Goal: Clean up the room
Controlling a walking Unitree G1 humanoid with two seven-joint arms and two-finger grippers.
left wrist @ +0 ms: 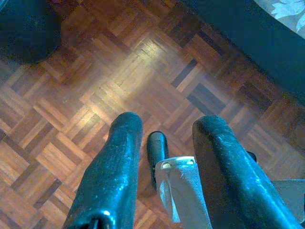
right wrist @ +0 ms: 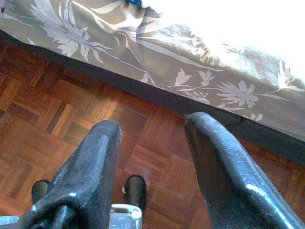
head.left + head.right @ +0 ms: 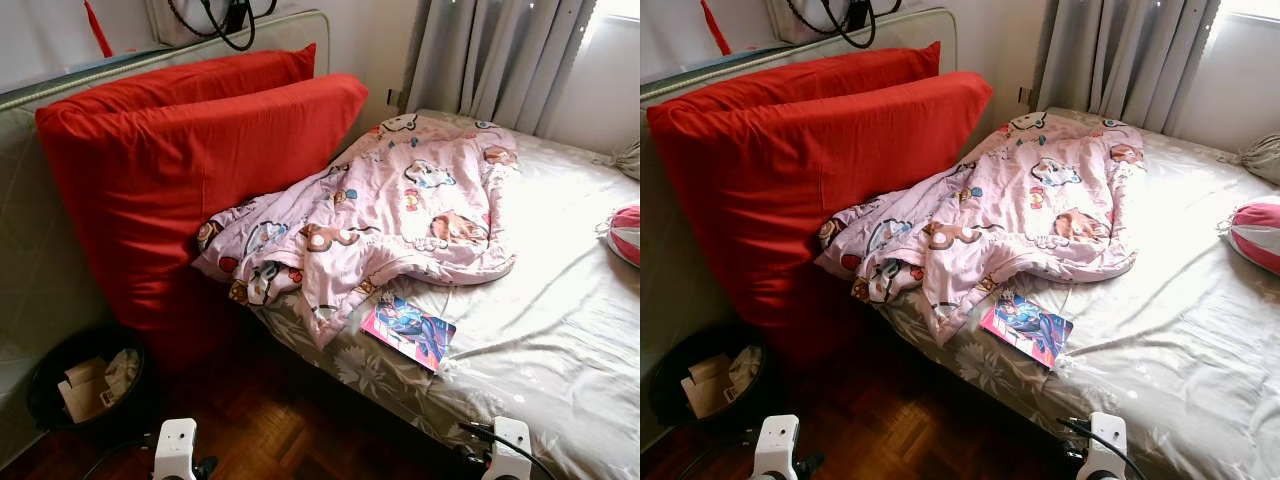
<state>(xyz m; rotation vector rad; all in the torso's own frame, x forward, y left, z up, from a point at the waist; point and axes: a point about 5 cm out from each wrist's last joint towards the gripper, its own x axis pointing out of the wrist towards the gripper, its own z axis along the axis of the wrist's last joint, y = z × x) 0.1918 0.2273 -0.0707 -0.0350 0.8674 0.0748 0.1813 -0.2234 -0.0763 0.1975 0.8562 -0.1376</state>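
I see a crumpled blanket (image 3: 390, 215) mid-bed (image 3: 560, 330), a book (image 3: 408, 331) at its 6 o'clock. Left hand (image 1: 164, 138) and right hand (image 2: 152, 136) hang open above the floor (image 1: 71, 109).

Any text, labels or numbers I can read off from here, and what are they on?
No text is readable.
Booklet on the bed: colourful cover, any lettering too small and blurred to read.
Pink blanket: cartoon figures, no legible words.
Cardboard in the black bin: no print discernible.
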